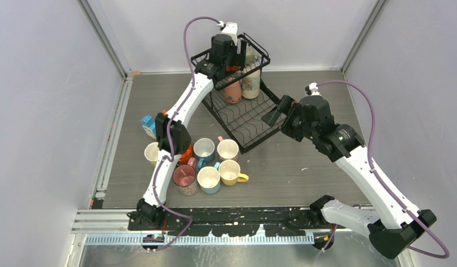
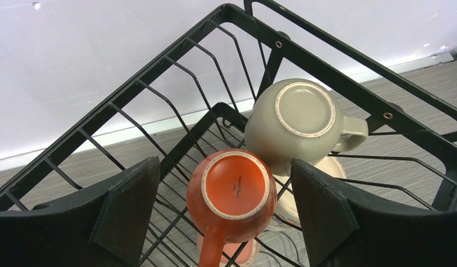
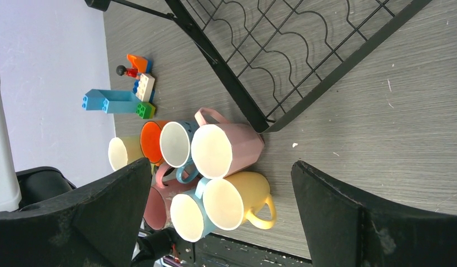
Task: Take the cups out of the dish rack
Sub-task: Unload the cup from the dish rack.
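The black wire dish rack (image 1: 246, 119) stands at the back middle of the table. In its upper basket (image 2: 132, 94) an orange cup (image 2: 234, 192) and a beige cup (image 2: 296, 119) sit upside down. My left gripper (image 2: 223, 167) hangs open over the orange cup, one finger on each side with a gap to both. Below the basket stand a salmon cup (image 1: 233, 92) and a cream cup (image 1: 250, 83). Several cups (image 1: 207, 164) are grouped on the table, among them a pink one (image 3: 229, 150) and a yellow one (image 3: 240, 200). My right gripper (image 3: 219, 164) is open and holds nothing, beside the rack's lower tray (image 3: 282, 55).
Coloured toy blocks (image 3: 118, 100) lie left of the cup group, near the left wall (image 1: 48, 111). The left arm (image 1: 176, 128) stretches over the cups toward the rack. The back wall stands right behind the rack.
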Available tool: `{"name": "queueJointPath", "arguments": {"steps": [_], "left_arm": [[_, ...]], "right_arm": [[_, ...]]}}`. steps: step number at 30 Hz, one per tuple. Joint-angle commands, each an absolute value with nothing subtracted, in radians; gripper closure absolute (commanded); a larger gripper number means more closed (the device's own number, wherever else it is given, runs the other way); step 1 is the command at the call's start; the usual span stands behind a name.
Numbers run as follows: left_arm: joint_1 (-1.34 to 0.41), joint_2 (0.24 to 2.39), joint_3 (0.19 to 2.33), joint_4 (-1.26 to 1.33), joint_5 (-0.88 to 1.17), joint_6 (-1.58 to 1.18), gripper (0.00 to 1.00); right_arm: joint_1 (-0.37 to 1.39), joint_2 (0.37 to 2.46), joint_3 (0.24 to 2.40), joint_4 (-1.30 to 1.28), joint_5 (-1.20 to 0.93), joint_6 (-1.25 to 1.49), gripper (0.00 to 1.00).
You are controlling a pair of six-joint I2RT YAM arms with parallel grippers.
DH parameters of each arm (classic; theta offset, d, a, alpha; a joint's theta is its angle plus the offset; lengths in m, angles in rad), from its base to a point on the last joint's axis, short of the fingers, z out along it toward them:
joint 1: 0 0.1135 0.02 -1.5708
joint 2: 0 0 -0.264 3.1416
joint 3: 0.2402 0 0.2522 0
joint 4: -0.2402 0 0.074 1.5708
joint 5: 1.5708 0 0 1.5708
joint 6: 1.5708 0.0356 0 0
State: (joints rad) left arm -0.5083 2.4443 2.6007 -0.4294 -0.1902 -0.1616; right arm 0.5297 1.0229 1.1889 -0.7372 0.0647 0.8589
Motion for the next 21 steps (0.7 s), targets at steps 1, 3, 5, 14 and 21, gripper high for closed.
{"name": "queueJointPath", "arguments": {"steps": [1,3,5,14,21], "left_arm": [[-0.499,2.460,2.603,-0.429,-0.178,-0.172,0.14],[-0.497,2.459,2.603,-0.434,-0.176,-0.181,0.19],[-0.493,2.456,2.602,-0.438,-0.171,-0.196,0.21],[-0.479,2.436,2.597,-0.476,-0.142,-0.271,0.31],[-0.479,2.442,2.592,-0.489,-0.144,-0.260,0.25]], "right_arm": [[0.527,1.024,1.180,-0.703,0.060,0.850,0.00],[0.527,1.022,1.177,-0.703,0.061,0.850,0.00],[0.528,1.021,1.175,-0.702,0.060,0.850,0.00],[0.527,1.026,1.168,-0.689,0.051,0.855,0.00],[0.527,1.026,1.163,-0.684,0.040,0.862,0.00]]}}
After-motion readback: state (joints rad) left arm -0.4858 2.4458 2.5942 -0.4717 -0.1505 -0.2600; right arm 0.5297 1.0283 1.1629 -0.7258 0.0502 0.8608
